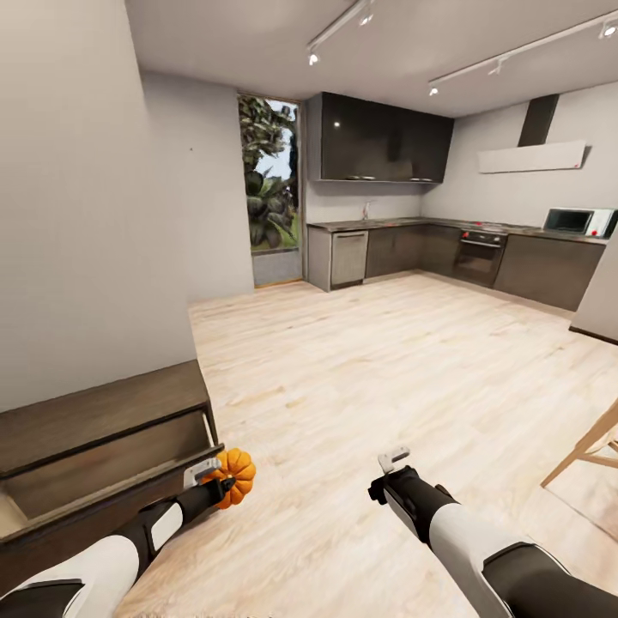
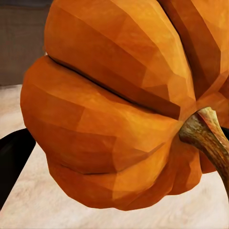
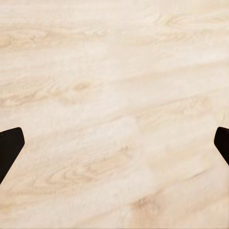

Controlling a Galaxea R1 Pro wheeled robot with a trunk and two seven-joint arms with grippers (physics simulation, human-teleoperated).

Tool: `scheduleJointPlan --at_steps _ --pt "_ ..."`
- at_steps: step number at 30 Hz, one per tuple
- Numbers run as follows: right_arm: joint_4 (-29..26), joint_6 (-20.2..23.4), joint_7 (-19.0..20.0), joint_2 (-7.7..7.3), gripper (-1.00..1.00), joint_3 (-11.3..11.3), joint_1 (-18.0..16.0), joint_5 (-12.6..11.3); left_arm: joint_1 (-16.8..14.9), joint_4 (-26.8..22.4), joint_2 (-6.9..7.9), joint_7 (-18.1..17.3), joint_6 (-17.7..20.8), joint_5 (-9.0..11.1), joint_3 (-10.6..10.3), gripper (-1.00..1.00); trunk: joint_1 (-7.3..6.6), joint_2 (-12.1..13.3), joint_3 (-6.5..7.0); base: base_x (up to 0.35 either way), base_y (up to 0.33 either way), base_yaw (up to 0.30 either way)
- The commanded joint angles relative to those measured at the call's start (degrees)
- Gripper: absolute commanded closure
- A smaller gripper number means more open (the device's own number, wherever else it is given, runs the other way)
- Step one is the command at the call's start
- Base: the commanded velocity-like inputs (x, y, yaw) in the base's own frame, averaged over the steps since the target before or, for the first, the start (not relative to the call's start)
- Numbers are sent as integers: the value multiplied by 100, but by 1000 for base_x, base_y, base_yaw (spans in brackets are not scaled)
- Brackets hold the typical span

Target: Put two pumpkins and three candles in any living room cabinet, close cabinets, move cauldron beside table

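1. Light plank floor (image 1: pixel 386 369) ran back to a dark kitchen (image 1: pixel 446 249).
2. Left tool (image 1: pixel 221 482) gripped one pumpkin (image 1: pixel 236 476) just beside the cabinet (image 1: pixel 103 455), whose drawer stood open.
3. Right tool (image 1: pixel 393 461) hung spread and empty.
4. Judging from this, stowing that pumpkin and closing the drawer remained.

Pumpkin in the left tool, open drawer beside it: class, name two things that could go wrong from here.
1. The pumpkin hangs over bare floor, just outside the front corner of the open drawer of the cabinet. Released now, it would likely drop and roll.
2. The left tool sits close to the drawer front, so swinging inward could knock it. In the left wrist view the pumpkin blocks most of the sight.
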Motion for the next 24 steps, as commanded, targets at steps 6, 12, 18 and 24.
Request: scheduleJointPlan --at_steps 6,12,18,24 --pt "-12 41 -8 -1 -100 16 0 25 -3 -7 -1 -8 46 25 29 100 -1 -3 -6 1 -292 283" --pt "-12 41 -8 -1 -100 16 0 25 -3 -7 -1 -2 49 25 31 100 -1 -3 -6 8 -305 283" --pt "-12 41 -8 -1 -100 16 0 31 -3 -7 -1 0 51 31 37 100 -1 -3 -6 123 -317 283" --pt "-12 41 -8 -1 -100 16 0 27 -3 -7 -1 0 52 33 38 100 -1 -3 -6 215 -281 283"
